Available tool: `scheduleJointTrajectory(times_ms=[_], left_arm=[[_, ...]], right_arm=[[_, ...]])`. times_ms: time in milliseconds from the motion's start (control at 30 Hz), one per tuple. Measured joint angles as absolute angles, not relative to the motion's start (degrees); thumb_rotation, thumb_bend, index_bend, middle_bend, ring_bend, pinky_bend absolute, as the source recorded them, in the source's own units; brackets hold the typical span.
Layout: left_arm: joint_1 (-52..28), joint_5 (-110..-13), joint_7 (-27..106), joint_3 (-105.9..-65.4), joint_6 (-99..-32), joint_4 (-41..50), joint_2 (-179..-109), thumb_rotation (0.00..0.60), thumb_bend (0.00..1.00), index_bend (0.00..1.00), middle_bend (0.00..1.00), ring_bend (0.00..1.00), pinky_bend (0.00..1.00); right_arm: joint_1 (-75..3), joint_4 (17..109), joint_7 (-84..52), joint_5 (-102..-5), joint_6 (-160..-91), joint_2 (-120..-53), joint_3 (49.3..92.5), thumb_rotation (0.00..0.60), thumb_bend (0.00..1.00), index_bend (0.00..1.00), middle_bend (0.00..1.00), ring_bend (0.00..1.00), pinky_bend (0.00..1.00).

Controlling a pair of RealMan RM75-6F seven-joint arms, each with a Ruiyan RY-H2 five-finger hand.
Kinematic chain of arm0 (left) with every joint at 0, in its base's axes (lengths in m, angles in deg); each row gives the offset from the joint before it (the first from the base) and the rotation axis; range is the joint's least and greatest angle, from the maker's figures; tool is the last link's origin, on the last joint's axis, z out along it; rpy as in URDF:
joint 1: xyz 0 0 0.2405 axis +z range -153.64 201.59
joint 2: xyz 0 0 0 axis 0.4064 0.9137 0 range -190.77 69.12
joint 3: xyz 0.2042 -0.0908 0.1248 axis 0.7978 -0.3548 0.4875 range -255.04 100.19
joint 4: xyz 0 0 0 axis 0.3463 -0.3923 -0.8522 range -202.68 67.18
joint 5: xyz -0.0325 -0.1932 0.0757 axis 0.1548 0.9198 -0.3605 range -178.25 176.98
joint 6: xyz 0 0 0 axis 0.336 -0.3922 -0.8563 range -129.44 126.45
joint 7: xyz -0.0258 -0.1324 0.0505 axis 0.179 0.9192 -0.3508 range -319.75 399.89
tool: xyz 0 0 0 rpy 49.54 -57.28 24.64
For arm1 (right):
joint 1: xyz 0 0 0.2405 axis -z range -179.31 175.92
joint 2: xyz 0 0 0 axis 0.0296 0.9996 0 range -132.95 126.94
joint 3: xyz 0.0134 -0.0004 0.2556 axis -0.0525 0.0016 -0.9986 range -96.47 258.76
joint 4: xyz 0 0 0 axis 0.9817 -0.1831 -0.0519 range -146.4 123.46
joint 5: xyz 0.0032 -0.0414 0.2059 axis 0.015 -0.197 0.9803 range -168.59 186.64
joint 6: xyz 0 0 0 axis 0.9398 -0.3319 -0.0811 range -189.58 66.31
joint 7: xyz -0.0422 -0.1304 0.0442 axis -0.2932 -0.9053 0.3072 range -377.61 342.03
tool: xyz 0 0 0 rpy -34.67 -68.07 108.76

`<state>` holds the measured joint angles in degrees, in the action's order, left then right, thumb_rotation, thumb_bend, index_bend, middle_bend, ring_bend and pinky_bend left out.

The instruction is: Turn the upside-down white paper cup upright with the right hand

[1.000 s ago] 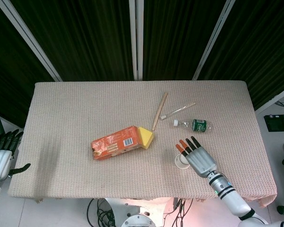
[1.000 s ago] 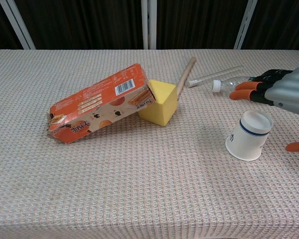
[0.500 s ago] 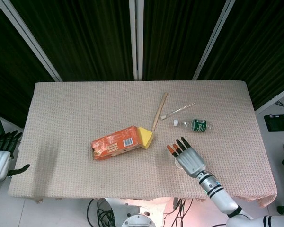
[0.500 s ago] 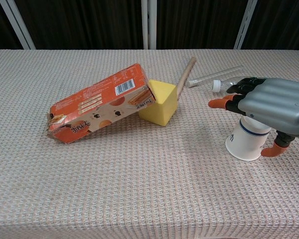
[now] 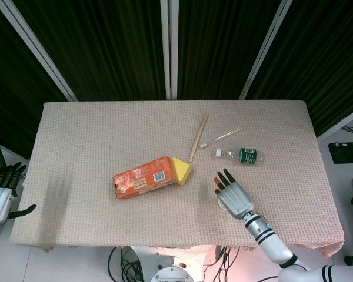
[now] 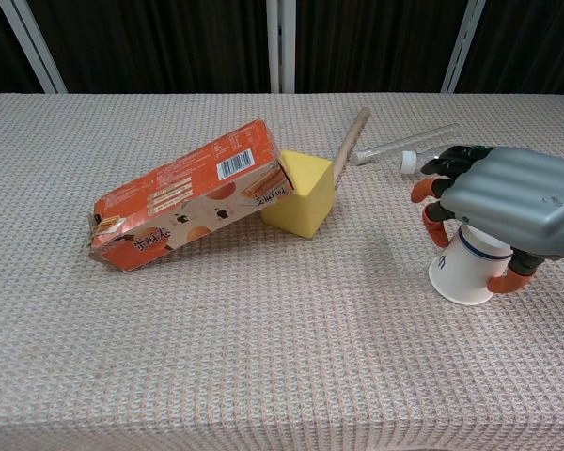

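Observation:
The white paper cup (image 6: 461,274) stands upside down on the woven tablecloth at the right, its wide rim on the cloth and a dark band near the top. My right hand (image 6: 508,202) lies over it from above. Its fingers (image 6: 432,214) curl down the cup's left side and the thumb (image 6: 500,282) presses on its front. From the head view my right hand (image 5: 234,197) hides nearly all of the cup. My left hand (image 5: 0,197) hangs beyond the table's left edge, fingers apart and holding nothing.
An orange carton (image 6: 183,193) leans on a yellow block (image 6: 303,193) at mid-table. A wooden stick (image 6: 350,141), a clear tube (image 5: 226,135) and a lying plastic bottle (image 5: 241,155) sit behind the cup. The table's front edge (image 5: 182,244) is near my right wrist.
My right hand has moved from beside the cup to over it, and its fingers have curled down around it. The cup stays in place. The left hand has barely shifted.

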<state>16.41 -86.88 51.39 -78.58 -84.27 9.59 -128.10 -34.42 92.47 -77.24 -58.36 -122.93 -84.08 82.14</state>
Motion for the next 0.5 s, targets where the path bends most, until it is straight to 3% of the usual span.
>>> scheduleJointTrajectory(times_ms=[333,500], left_arm=[[16.5,-86.9,52.1,-78.6,-84.0,9.4,-128.1,0.600,0.11,0.01,0.00,0.00,0.00],[16.5,-86.8,52.5,-78.6,-83.8,9.2,-128.1,0.600,0.11,0.01,0.00,0.00,0.00]], right_arm=[[-34.2,92.7,-74.1,-60.4,-125.0,-83.5,82.0,0.600,0.06,0.61,0.16,0.00,0.00],[-33.1,92.6,-63.7,-62.4,-126.1,-82.6,81.0,0.600,0.06,0.64,0.16,0.00,0.00]])
